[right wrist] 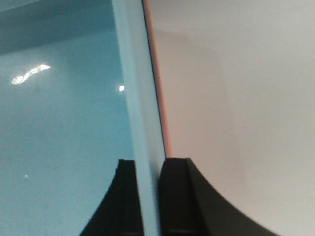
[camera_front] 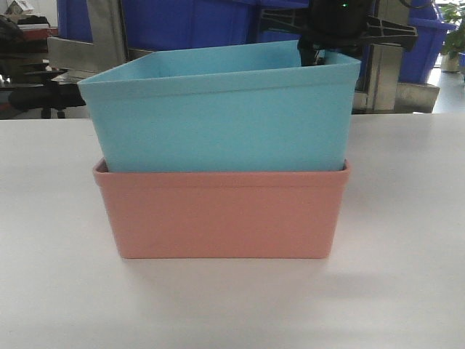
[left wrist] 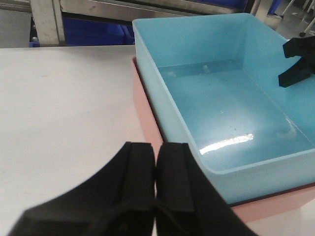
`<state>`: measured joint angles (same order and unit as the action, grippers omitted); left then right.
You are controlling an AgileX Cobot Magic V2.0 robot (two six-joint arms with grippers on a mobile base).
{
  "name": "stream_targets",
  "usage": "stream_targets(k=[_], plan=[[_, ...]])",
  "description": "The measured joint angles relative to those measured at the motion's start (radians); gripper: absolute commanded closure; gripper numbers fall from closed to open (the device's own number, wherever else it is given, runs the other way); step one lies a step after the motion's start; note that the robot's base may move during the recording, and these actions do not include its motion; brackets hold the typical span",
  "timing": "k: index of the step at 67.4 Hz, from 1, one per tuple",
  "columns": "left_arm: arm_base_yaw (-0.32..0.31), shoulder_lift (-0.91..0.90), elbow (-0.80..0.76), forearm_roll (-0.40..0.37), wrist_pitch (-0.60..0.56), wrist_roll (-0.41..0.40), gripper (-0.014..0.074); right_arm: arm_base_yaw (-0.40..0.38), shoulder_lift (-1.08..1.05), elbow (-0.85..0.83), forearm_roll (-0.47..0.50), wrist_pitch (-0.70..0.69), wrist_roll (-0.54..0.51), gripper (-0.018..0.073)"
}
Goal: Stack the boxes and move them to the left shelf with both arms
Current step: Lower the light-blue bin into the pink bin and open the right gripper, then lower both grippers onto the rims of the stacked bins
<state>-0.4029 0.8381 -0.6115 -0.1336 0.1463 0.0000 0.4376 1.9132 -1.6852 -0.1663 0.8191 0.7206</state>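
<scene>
**Front view.**
- Pink bin [camera_front: 221, 214]: stood upright on the white table [camera_front: 407, 291].
- Blue bin [camera_front: 218, 120]: sat nested in the pink bin and tilted, its right end lifted higher above the pink rim than its left.
- Right gripper [camera_front: 327, 47]: black, with a green light, at the blue bin's far right rim. Its grip could not be told from here.
- Crates [camera_front: 182, 22]: dark blue, behind the pink bin.

**Left wrist view.**
- Left gripper [left wrist: 156, 169]: fingers were pressed together with nothing between them, high over the table, well short of the bins.
- Right gripper [left wrist: 295, 64]: was at the blue bin's [left wrist: 221, 108] right wall.

**Right wrist view.**
- Right gripper [right wrist: 147, 196]: was clamped on the blue bin's wall, one finger inside and one outside.
- Pink bin [right wrist: 160, 98]: showed only as a thin strip of rim, just outside that wall.
- Table [right wrist: 236, 98]: lay beyond the pink bin.
</scene>
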Motion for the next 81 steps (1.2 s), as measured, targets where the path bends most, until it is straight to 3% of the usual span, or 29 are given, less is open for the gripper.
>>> stream_targets(k=[23,27,37,43,56,72,81], plan=[[0.0,0.0,0.0,0.0,0.0,0.0,0.0605,0.0,0.06,0.0,0.006,0.008,0.004,0.0494],[0.0,0.0,0.0,0.0,0.0,0.0,0.0605,0.0,0.06,0.0,0.006,0.011,0.004,0.0431],[0.0,0.0,0.0,0.0,0.0,0.0,0.0605,0.002,0.06,0.0,0.008,0.015,-0.022,0.0122],[0.0,0.0,0.0,0.0,0.0,0.0,0.0605,0.002,0.06,-0.002,0.008,0.027,-0.029,0.0017],[0.0,0.0,0.0,0.0,0.0,0.0,0.0605,0.002,0.04,-0.002,0.002,0.05,-0.042,0.0008],[0.0,0.0,0.0,0.0,0.0,0.0,0.0589,0.002,-0.057,-0.002,-0.005,0.088,-0.149,0.0008],[0.0,0.0,0.0,0.0,0.0,0.0,0.0467,0.002,-0.114,-0.003,-0.005,0.119,-0.206,0.0008]])
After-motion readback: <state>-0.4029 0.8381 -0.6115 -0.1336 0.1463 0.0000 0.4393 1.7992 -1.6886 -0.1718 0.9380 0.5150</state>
